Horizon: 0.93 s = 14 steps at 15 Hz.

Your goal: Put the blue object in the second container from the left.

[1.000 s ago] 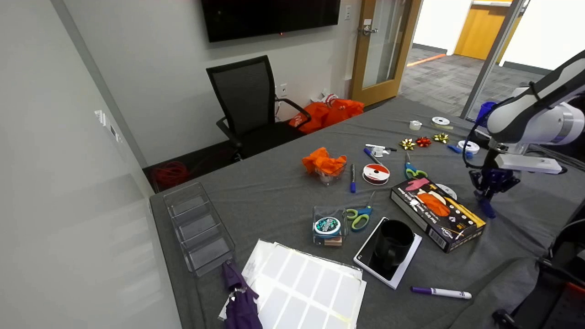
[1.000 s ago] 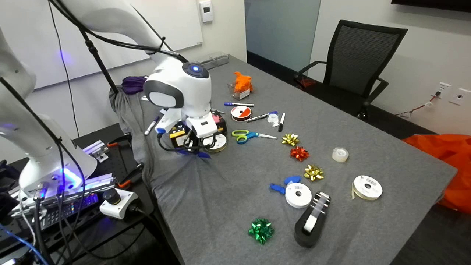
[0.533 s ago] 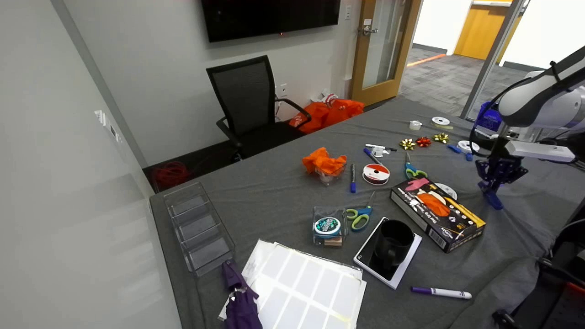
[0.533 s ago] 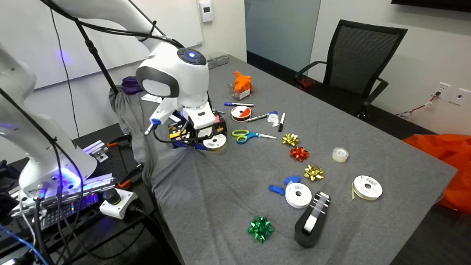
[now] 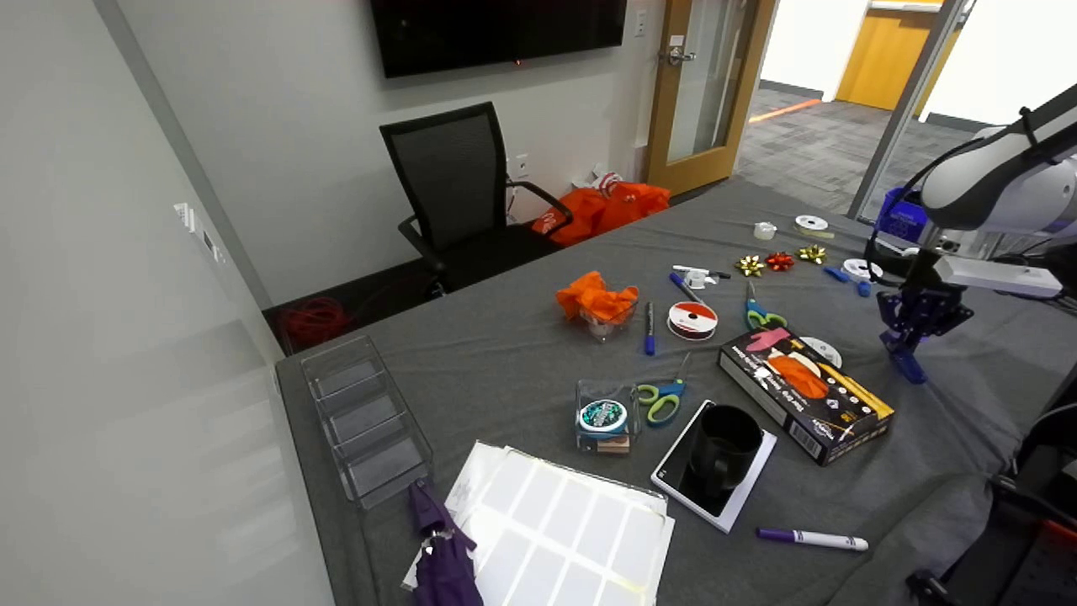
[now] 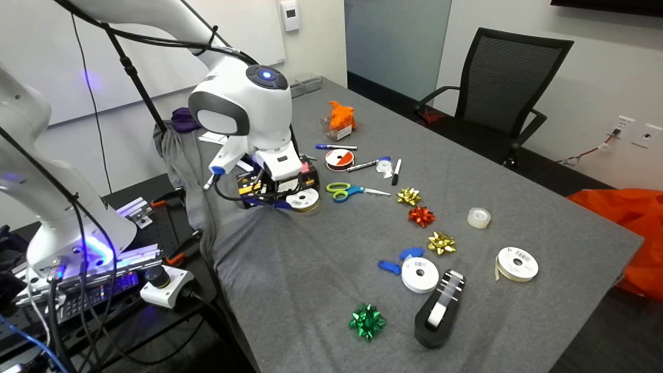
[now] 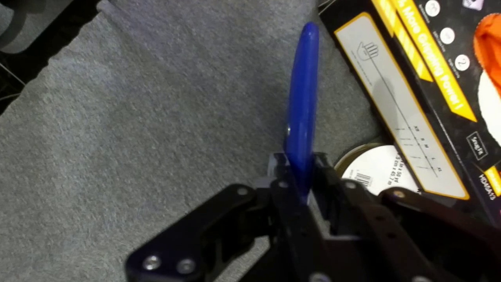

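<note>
My gripper is shut on the blue object, a slim dark-blue piece that points out beyond the fingertips. In an exterior view the gripper holds the blue object low over the cloth, beside the black glove box. I cannot tell the exact gap beneath it. In an exterior view the blue object shows only partly below the hand. The second container, a round teal dish with a white rim, sits inside a clear square box, far from the gripper. It is hidden in the other views.
The glove box lies between gripper and dish, with a ribbon spool beside it. A black mug stands on a white-edged box. Scissors, a divided clear tray and a clear dish with orange cloth lie farther off.
My gripper has risen a little, with the blue object still in it. In the last half second it barely moves.
</note>
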### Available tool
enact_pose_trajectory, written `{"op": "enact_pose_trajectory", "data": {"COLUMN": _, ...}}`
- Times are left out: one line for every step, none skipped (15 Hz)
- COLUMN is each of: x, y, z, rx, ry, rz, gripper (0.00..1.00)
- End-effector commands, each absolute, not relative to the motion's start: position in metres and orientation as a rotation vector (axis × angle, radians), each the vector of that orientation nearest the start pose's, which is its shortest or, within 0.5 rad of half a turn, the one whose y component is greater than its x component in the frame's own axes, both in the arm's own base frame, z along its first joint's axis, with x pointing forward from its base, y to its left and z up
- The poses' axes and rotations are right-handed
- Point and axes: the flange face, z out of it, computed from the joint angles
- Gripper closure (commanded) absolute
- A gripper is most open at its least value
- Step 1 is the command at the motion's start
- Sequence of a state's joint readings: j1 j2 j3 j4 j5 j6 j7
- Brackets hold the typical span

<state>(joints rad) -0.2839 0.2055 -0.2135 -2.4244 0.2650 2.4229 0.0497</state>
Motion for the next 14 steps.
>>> {"op": "enact_pose_trajectory", "data": {"x": 0.402, "y": -0.225, "z": 0.232, "rx": -2.679, "ry": 1.057, "rz": 0.177, "gripper": 0.95}}
{"op": "enact_pose_trajectory", "data": {"x": 0.401, "y": -0.226, "z": 0.235, "rx": -2.657, "ry": 1.043, "rz": 0.162, "gripper": 0.95}}
{"op": "enact_pose_trajectory", "data": {"x": 0.400, "y": -0.227, "z": 0.239, "rx": -2.630, "ry": 1.030, "rz": 0.143, "gripper": 0.95}}
{"op": "enact_pose_trajectory", "data": {"x": 0.398, "y": -0.227, "z": 0.242, "rx": -2.610, "ry": 1.014, "rz": 0.131, "gripper": 0.95}}
{"op": "enact_pose_trajectory", "data": {"x": 0.397, "y": -0.228, "z": 0.245, "rx": -2.594, "ry": 0.999, "rz": 0.122, "gripper": 0.95}}
{"op": "enact_pose_trajectory", "data": {"x": 0.396, "y": -0.229, "z": 0.246, "rx": -2.593, "ry": 0.987, "rz": 0.116, "gripper": 0.95}}
{"op": "enact_pose_trajectory", "data": {"x": 0.396, "y": -0.230, "z": 0.247, "rx": -2.590, "ry": 0.978, "rz": 0.110, "gripper": 0.95}}
{"op": "enact_pose_trajectory", "data": {"x": 0.395, "y": -0.231, "z": 0.247, "rx": -2.601, "ry": 0.971, "rz": 0.114, "gripper": 0.95}}
{"op": "enact_pose_trajectory", "data": {"x": 0.395, "y": -0.233, "z": 0.244, "rx": -2.636, "ry": 0.974, "rz": 0.122, "gripper": 0.95}}
{"op": "enact_pose_trajectory", "data": {"x": 0.395, "y": -0.233, "z": 0.242, "rx": -2.659, "ry": 0.983, "rz": 0.128, "gripper": 0.95}}
{"op": "enact_pose_trajectory", "data": {"x": 0.396, "y": -0.234, "z": 0.240, "rx": -2.676, "ry": 0.991, "rz": 0.131, "gripper": 0.95}}
{"op": "enact_pose_trajectory", "data": {"x": 0.396, "y": -0.234, "z": 0.239, "rx": -2.689, "ry": 0.996, "rz": 0.135, "gripper": 0.95}}
{"op": "enact_pose_trajectory", "data": {"x": 0.396, "y": -0.233, "z": 0.239, "rx": -2.697, "ry": 0.999, "rz": 0.138, "gripper": 0.95}}
{"op": "enact_pose_trajectory", "data": {"x": 0.397, "y": -0.233, "z": 0.239, "rx": -2.704, "ry": 1.002, "rz": 0.142, "gripper": 0.95}}
